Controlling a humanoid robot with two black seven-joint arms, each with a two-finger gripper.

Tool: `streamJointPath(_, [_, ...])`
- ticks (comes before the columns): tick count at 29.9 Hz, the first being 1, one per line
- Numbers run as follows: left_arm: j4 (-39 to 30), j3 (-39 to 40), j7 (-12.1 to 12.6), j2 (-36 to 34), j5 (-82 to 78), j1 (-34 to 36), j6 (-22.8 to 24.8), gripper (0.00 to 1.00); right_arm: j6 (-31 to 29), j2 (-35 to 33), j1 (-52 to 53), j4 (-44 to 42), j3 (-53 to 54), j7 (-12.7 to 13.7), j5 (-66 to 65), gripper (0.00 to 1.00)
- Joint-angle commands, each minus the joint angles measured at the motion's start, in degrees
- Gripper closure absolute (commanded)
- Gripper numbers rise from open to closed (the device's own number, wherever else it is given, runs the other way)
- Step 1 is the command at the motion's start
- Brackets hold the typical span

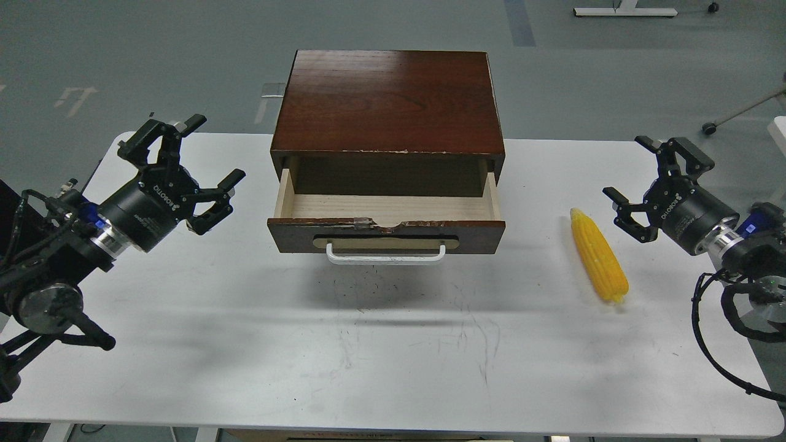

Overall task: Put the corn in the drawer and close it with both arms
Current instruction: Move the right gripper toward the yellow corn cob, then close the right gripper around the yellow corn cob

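Observation:
The drawer (385, 235) is pulled out of a dark wooden cabinet (388, 101) at the table's middle back; its pale wood inside shows nothing in it. The corn (598, 256), a yellow ear, lies on the table to the right of the drawer, tapered end pointing away from me. My right gripper (629, 166) hangs open just right of the corn, apart from it. My left gripper (218, 147) is open to the left of the drawer, holding nothing.
The white table (393, 344) spreads wide in front of the drawer, with scuff marks near its middle. Grey floor lies beyond the far edge, with a stand base (624, 11) at the back right.

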State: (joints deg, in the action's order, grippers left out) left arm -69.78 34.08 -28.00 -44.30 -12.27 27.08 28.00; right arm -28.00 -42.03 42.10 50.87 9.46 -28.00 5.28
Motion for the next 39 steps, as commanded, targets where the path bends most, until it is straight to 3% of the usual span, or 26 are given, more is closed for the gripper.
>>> streamJointPath(1, [-0.01,-0.07,0.00,0.09,-0.47,-0.10,0.00,0.00,0.00,-0.16,-0.09,0.02,0.03,0.00,0.00,0.00])
streamJointPath(12, [0.43,0.02,0.00,-0.61,-0.39,0.08,0.00,0.00,0.00,-2.52,2.71,0.19,-0.41,0.00,-5.09,0.00])
streamJointPath(21, [0.61,0.02,0.00,-0.70,-0.48,0.43,0.00,0.00,0.57,-8.85,10.63,0.46,-1.11,0.00,-46.00,0.00])
streamJointPath(28, [0.52,-0.07,0.00,-0.79,-0.48,0.43,0.00,0.00,9.88,-9.47,10.46,0.02,-3.13,0.00,-76.52,0.00])
streamJointPath(39, [0.17,-0.07,0.00,-0.79,-0.48,0.43,0.00,0.00,16.83,-0.69,11.25,-7.72,-15.79,0.00,-79.46,0.00])
